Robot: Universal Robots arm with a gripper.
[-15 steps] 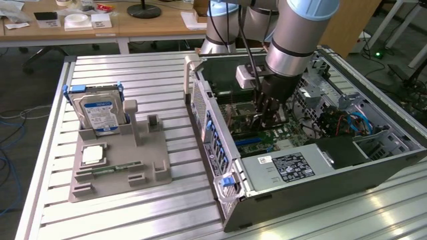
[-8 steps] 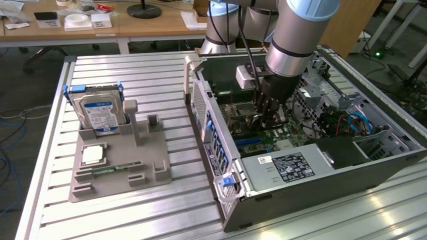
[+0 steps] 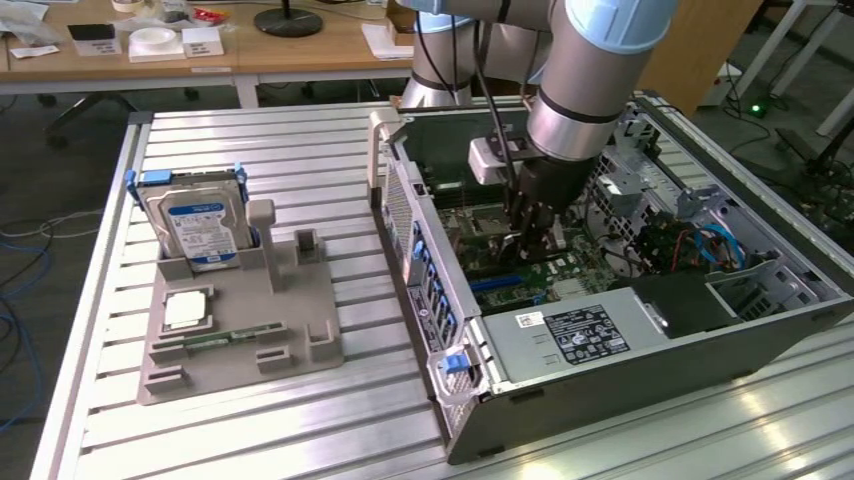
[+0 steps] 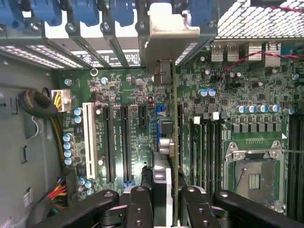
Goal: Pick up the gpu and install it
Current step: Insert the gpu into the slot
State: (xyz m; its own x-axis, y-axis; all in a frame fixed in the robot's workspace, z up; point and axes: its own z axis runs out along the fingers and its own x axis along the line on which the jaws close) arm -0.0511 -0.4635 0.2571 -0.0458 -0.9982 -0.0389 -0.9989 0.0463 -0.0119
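The gripper has its jaws clamped on the gpu, which stands edge-on between the fingers, low over the motherboard inside the one open computer case. There is one card: a thin green board with a dark block and a silver end bracket. In the exterior view, at nine o'clock from the case, one hard drive and one memory stick sit on one grey holder.
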